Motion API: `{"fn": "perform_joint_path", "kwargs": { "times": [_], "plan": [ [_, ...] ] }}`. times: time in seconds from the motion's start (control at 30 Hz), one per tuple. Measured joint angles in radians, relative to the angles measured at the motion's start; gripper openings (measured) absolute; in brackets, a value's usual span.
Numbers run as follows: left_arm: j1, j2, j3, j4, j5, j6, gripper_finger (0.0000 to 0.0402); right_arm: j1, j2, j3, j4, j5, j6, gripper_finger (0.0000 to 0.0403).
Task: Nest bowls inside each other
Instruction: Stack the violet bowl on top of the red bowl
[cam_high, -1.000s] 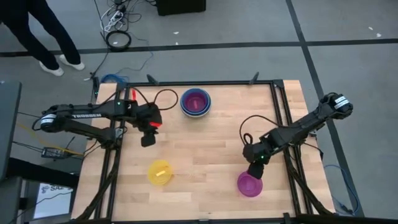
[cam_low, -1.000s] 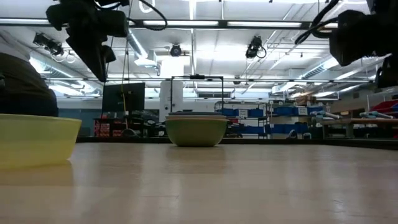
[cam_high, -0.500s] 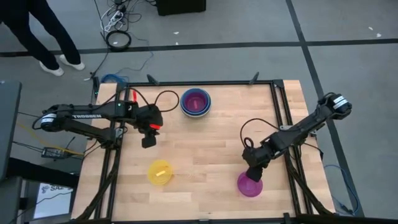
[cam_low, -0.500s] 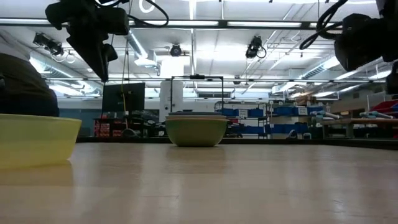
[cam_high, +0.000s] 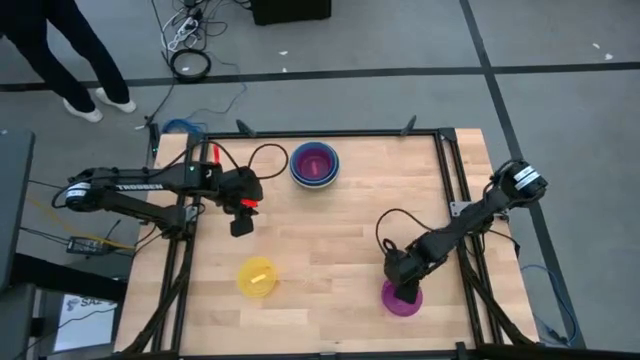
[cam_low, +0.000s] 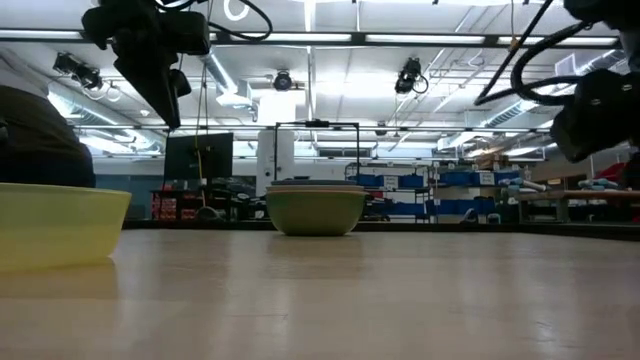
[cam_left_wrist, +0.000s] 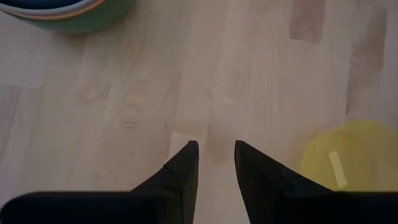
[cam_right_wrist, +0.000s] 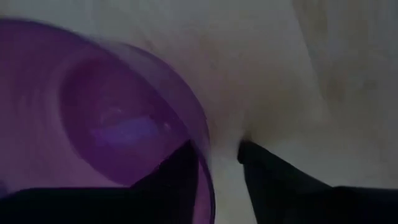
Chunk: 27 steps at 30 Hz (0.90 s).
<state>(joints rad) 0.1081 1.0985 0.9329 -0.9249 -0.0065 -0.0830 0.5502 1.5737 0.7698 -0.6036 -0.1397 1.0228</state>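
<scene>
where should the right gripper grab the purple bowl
By its thin rim, from above. The purple bowl sits upright and open, and the right gripper already straddles the wall, one finger inside and one outside, so a pinch there probably suits it.

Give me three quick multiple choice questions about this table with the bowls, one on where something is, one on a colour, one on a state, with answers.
1. Where is the right gripper?
A. at the purple bowl's rim
B. over the stacked bowls
C. off the table

2. What colour is the lone bowl nearest the left gripper?
A. pink
B. yellow
C. grey

3. How is the yellow bowl?
A. nested
B. gripped
C. standing alone

Answers: 1 A, its fingers straddle the purple bowl rim. 2 B, yellow shows below it. 3 C, nothing touches it.
</scene>
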Motion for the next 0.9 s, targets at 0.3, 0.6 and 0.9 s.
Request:
{"fn": "perform_joint_path", "kwargs": {
  "times": [0.3,0.6,0.9],
  "plan": [
    [0.0,0.0,0.0,0.032,-0.043,0.0,0.0113,-0.069,-0.025,0.21,-0.258,0.2,-0.216,0.0002],
    [0.0,-0.009,0.0,0.19,-0.086,0.025,0.0113,-0.504,-0.039,0.443,-0.089,0.575,-0.567,0.0001],
    [0.0,-0.125,0.0,0.312,-0.195,0.027,0.0113,-0.912,0.021,0.441,0.419,0.295,-0.636,0.0]
  ]
}}
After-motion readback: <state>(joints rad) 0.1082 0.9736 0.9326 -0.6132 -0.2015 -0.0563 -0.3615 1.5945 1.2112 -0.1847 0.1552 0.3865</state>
